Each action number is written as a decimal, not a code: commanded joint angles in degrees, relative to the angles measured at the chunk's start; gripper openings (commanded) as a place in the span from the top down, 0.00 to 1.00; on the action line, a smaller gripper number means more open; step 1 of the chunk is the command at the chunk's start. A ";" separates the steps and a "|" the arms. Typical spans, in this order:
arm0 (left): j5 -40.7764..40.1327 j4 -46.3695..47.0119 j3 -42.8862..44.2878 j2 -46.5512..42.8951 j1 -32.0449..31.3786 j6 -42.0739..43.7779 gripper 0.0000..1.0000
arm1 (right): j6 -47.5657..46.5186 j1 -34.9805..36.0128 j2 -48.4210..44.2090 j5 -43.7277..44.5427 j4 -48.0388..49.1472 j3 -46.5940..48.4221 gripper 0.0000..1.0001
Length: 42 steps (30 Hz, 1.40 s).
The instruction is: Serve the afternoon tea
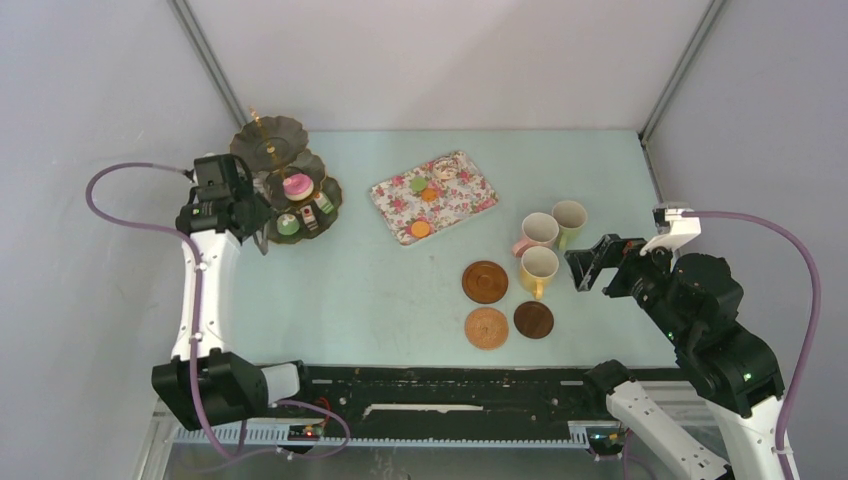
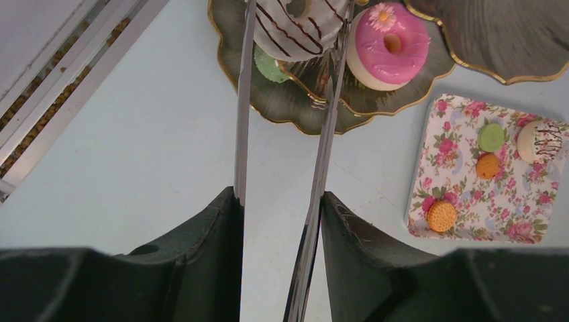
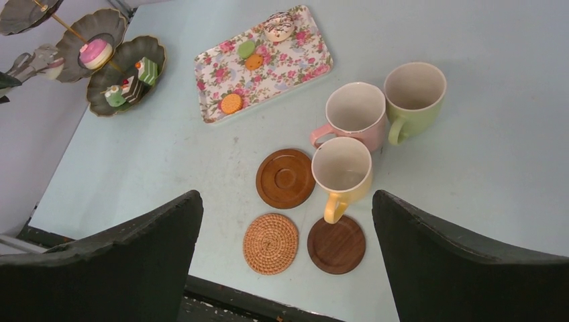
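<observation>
My left gripper [image 2: 278, 198] is shut on the long metal tongs [image 2: 243, 121]. The tong tips pinch a white chocolate-striped doughnut [image 2: 295, 27] over the dark scalloped stand [image 2: 288, 111], beside a pink doughnut [image 2: 389, 43] on its middle tier. In the top view the left gripper [image 1: 245, 210] sits at the left of the stand [image 1: 285, 180]. My right gripper [image 3: 287, 194] is open and empty, above the yellow mug [image 3: 342, 171], pink mug [image 3: 354, 114], green mug [image 3: 414, 90] and three coasters [image 3: 285, 178], all on the table.
The flowered tray [image 1: 470, 195] lies mid-table with a green macaron [image 2: 491, 137], a small orange cake, a biscuit and a striped doughnut [image 2: 545, 139]. The stand's lowest tier holds small cakes [image 1: 288, 224]. Walls stand close on the left and right.
</observation>
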 commanded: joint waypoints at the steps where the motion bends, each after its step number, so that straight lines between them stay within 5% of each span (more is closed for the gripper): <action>1: 0.86 7.67 1.55 -0.34 0.34 2.44 0.65 | -0.67 0.23 0.09 1.90 1.67 0.04 0.00; 25: 2.09 15.46 -4.24 4.41 0.22 4.64 0.45 | 1.33 0.14 0.75 0.83 0.41 0.07 0.00; 42: 1.92 14.33 -4.02 2.72 -0.30 5.75 0.39 | 2.25 0.14 1.22 1.14 -0.10 0.17 0.00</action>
